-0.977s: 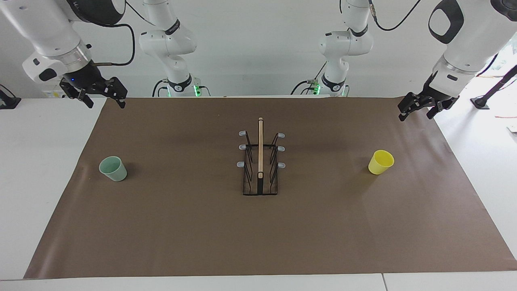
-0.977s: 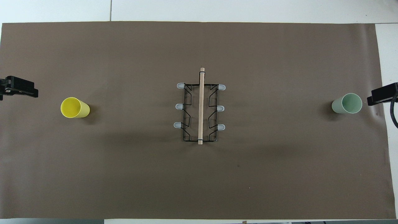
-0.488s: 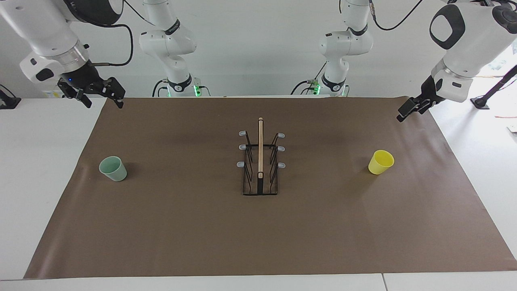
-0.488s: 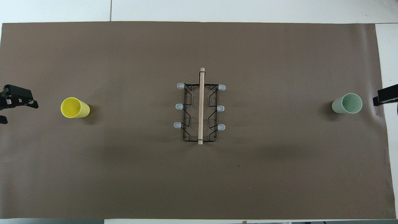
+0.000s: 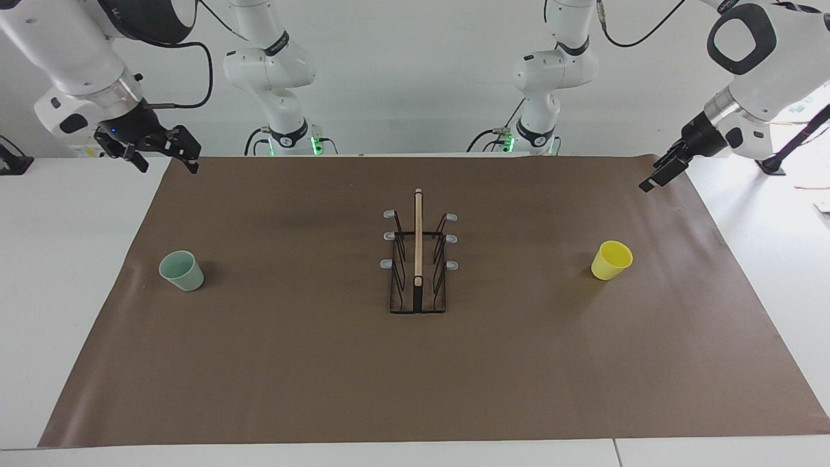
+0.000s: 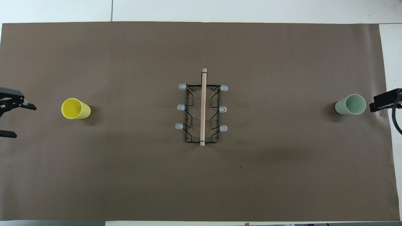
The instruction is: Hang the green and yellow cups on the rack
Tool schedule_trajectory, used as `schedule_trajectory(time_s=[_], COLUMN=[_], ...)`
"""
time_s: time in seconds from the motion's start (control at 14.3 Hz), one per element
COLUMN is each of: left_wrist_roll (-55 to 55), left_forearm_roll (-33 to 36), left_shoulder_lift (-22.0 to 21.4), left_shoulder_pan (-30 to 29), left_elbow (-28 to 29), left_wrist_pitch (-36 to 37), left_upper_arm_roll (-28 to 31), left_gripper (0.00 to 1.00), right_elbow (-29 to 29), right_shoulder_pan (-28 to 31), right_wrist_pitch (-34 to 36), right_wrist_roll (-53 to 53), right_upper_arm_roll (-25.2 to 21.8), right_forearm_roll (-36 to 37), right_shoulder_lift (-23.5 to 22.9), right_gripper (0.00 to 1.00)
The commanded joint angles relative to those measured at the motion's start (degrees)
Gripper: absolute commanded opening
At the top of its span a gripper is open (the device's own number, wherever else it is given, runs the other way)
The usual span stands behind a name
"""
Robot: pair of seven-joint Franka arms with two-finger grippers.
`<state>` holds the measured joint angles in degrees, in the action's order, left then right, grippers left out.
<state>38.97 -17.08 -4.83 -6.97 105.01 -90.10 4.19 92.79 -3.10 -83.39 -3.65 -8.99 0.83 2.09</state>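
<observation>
Left gripper [image 5: 656, 176], open and empty, has turned edge-on; both cups sit untouched.

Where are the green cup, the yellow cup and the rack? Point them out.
green cup [image 5: 182, 271]: facing view, on its outer wall.
yellow cup [image 5: 610, 261]: facing view, on its outer wall.
rack [image 6: 203, 106]: overhead view, mid wooden top bar.

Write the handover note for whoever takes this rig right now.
Left gripper: open, empty, raised over the mat's corner at the left arm's end.
Right gripper: open, empty, raised over the mat's edge at the right arm's end.
Yellow cup: upright on the mat, left arm's end.
Green cup: upright on the mat, right arm's end.
Rack: mid-table, all prongs bare.
Done: nothing. Left: hang both cups.
</observation>
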Motion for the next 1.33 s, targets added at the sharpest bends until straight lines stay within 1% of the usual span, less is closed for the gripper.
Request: schedule_trajectory(time_s=[0.0,0.07,0.14,0.21,0.28,0.35,0.42,0.56,0.63,0.7,0.77,0.84,0.91,0.98,1.05,1.12,1.19,1.26], left_wrist_roll=[8.56,10.41,13.21,15.5,18.13,20.51,21.23,21.23,21.23,21.15,20.97,20.88,20.71,20.53,18.36,17.29,16.84,15.8], left_forearm_roll=[-5.31,-6.9,-8.56,-9.89,-11.73,-13.14,-14.28,-17.27,-18.59,-19.04,-20.08,-21.31,-21.59,-22.98,-24.65,-26.32,-28.68,-30.54], left_shoulder_lift=[3.41,5.25,7.53,9.29,11.14,13.51,15.36,18.79,20.98,23.0,23.98,24.69,25.48,25.4,24.7,23.21,22.24,21.19], left_shoulder_pan=[-2.68,-3.65,-4.97,-6.28,-6.73,-7.35,-8.83,-12.26,-12.71,-13.76,-14.72,-15.17,-16.39,-16.93,-16.76,-16.23,-16.14,-16.14], left_elbow=[-0.24,-0.33,-0.42,-0.68,-1.81,-3.04,-3.92,-4.63,-5.42,-5.95,-5.78,-5.08,-3.6,-1.67,1.83,5.26,8.52,11.33], left_wrist_pitch=[0.18,0.18,-0.34,-1.21,-2.87,-3.59,-3.86,-6.05,-5.97,-6.32,-6.75,-7.72,-8.77,-10.43,-12.1,-13.6,-15.7,-17.55], left_upper_arm_roll=[-0.15,-0.15,-0.15,-0.15,-0.15,-0.15,-0.15,-0.15,-0.15,-0.15,-0.15,-0.15,-0.24,-0.24,-0.24,-0.24,-0.24,-0.24], left_gripper=[1.0,1.0,1.0,1.0,1.0,1.0,1.0,1.0,1.0,1.0,1.0,1.0,1.0,1.0,1.0,1.0,1.0,1.0], right_elbow=[1.61,1.26,0.47,-3.01,-6.09,-7.52,-8.23,-12.78,-14.81,-17.87,-20.86,-21.15,-20.11,-18.36,-15.04,-10.74,-5.39,-0.38], right_shoulder_pan=[-0.15,-0.15,0.2,0.81,0.82,0.82,0.65,0.21,0.73,0.91,1.26,1.69,1.61,1.52,1.0,0.91,1.08,1.0], right_wrist_pitch=[-2.11,-3.69,-4.75,-2.93,0.48,1.3,1.3,2.26,4.19,7.34,9.37,9.39,9.3,9.3,8.95,7.12,5.54,3.44], right_wrist_roll=[2.15,2.16,2.07,2.16,1.98,1.98,1.89,1.8,1.63,1.63,0.85,-0.73,-1.44,-3.19,-7.64,-10.73,-13.81,-17.84], right_upper_arm_roll=[0.2,0.2,0.2,0.11,0.11,0.11,0.2,0.81,2.46,3.87,5.8,8.08,9.85,11.87,13.89,16.08,17.5,17.6], right_forearm_roll=[-1.26,-1.01,-1.44,-1.44,-0.66,-0.3,1.53,6.27,8.29,11.45,14.35,16.99,20.58,23.84,30.22,34.72,37.47,40.1], right_shoulder_lift=[0.46,-1.03,-3.56,-8.11,-11.9,-14.37,-16.84,-21.93,-24.57,-28.25,-31.59,-33.19,-33.9,-34.17,-33.83,-32.43,-30.24,-28.57], right_gripper=[1.0,1.0,1.0,1.0,1.0,1.0,1.0,1.0,1.0,1.0,1.0,1.0,1.0,1.0,1.0,1.0,1.0,1.0])
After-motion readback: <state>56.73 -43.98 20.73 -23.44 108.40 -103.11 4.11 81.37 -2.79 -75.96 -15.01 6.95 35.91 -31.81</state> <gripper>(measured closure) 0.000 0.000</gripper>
